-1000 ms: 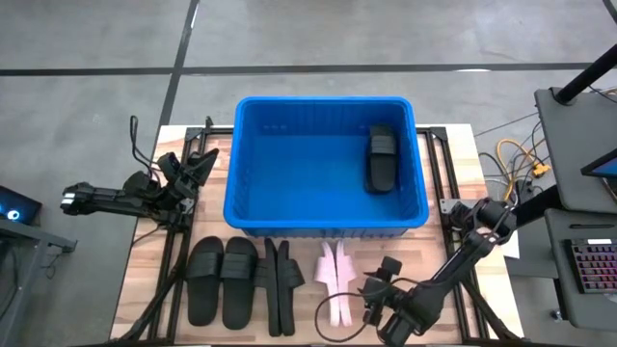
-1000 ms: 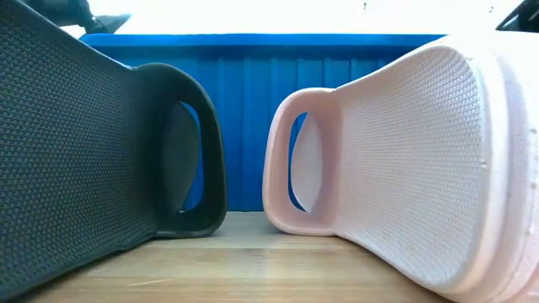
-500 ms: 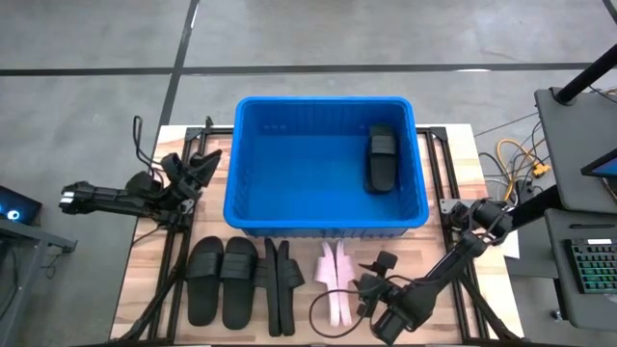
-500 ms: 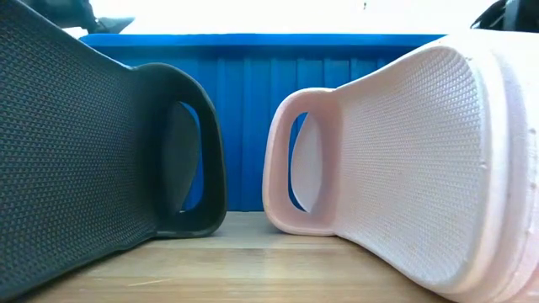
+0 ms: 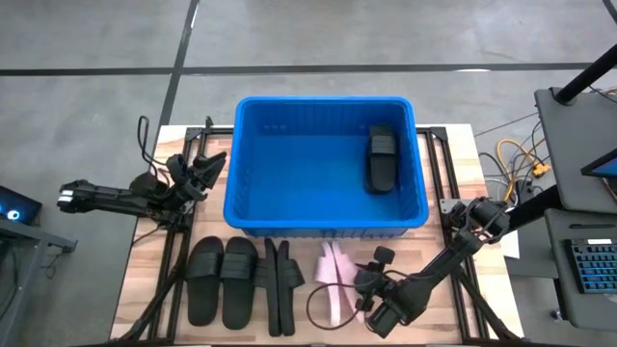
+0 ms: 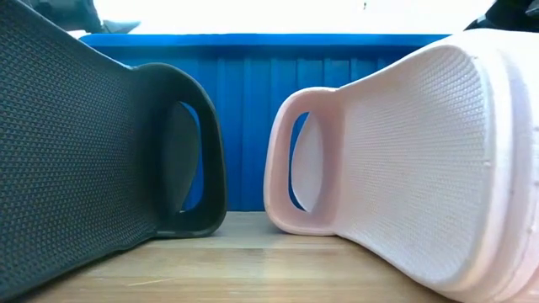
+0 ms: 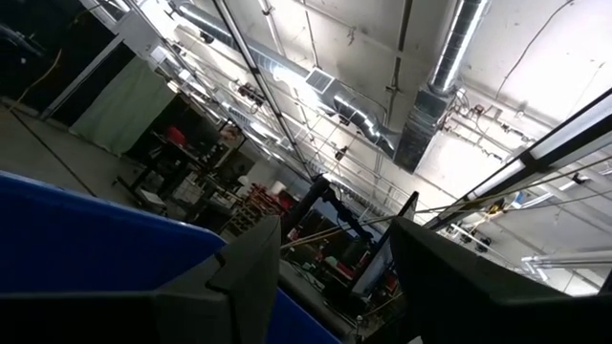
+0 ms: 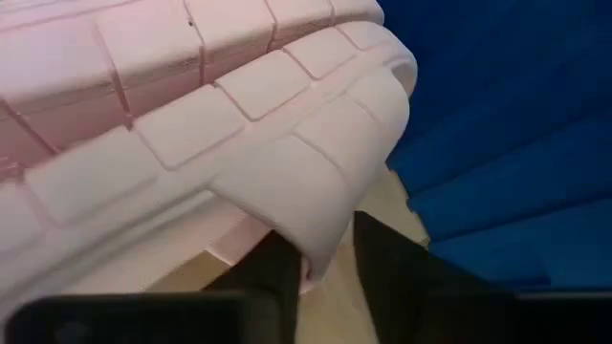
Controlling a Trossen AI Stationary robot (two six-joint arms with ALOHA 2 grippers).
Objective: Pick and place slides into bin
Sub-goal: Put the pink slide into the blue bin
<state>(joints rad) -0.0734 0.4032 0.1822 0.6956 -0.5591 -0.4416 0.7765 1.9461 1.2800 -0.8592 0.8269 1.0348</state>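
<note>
**Right gripper closing on pink slide at table front**

Bin [image 5: 326, 224] sits at table centre. One black slide [image 5: 380, 160] lies inside it toward 2 o'clock, flat on the floor, so at least one placement looks done.

Outside the bin, along its 6 o'clock wall: two black slides flat, soles down, at 7 o'clock [image 5: 223, 280]; two more black slides on edge just beside them [image 5: 280, 284]; the pink pair [image 5: 335, 280] also on edge, nearest 6 o'clock. Standing on edge presents a thin sole for a pinch.

Right gripper [image 5: 362, 289] is at 5 o'clock, touching the pink pair. In the right wrist view its fingers [image 8: 287, 270] straddle the edge of a pink slide's strap, close either side of it. Judgement: grip in progress; firm hold not confirmed.

Left gripper [image 5: 198, 173] waits at 9 o'clock beside the bin's wall, jaws part open, holding nothing, clear of the right arm's path.
</note>
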